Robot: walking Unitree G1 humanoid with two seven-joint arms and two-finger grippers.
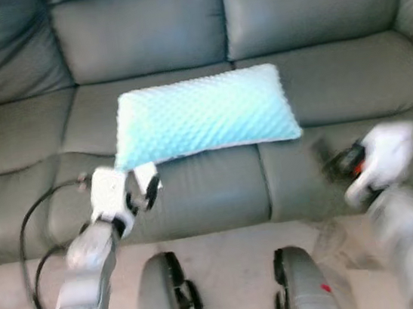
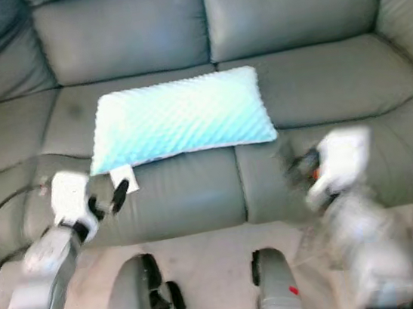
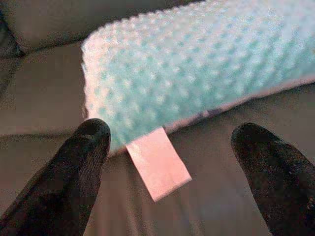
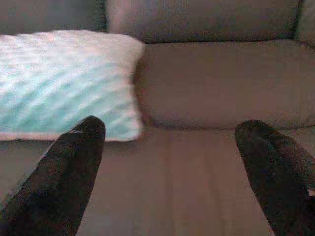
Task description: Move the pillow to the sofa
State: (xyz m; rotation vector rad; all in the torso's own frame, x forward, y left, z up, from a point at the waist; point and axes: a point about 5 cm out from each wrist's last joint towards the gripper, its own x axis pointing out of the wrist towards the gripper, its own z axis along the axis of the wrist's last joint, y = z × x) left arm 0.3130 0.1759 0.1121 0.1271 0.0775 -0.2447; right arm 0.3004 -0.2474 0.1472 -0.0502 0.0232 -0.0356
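Lying flat on the seat of the grey sofa, across the seam between two cushions, the pale blue dimpled pillow, long axis running side to side along the sofa's length. Judging by that, placed already, with little left but to pull the arms clear. Ahead of both tools and a little up the seat from them. Nearer to the left tool, just off the pillow's near left corner and close to the white tag that hangs from its hem; not touching, as far as the left wrist view shows, with the tag lying between the two black fingers and a strip of sofa visible around it. Spread wide and holding nothing. Left arm reaching forward and slightly inward from the robot's side, wrist about level with the front edge of the seat. Farther off on the other side, the right tool, blurred in the head views, out past the pillow's right end over bare cushion; fingers likewise parted and empty, with the pillow's right corner off to one side of the gap.
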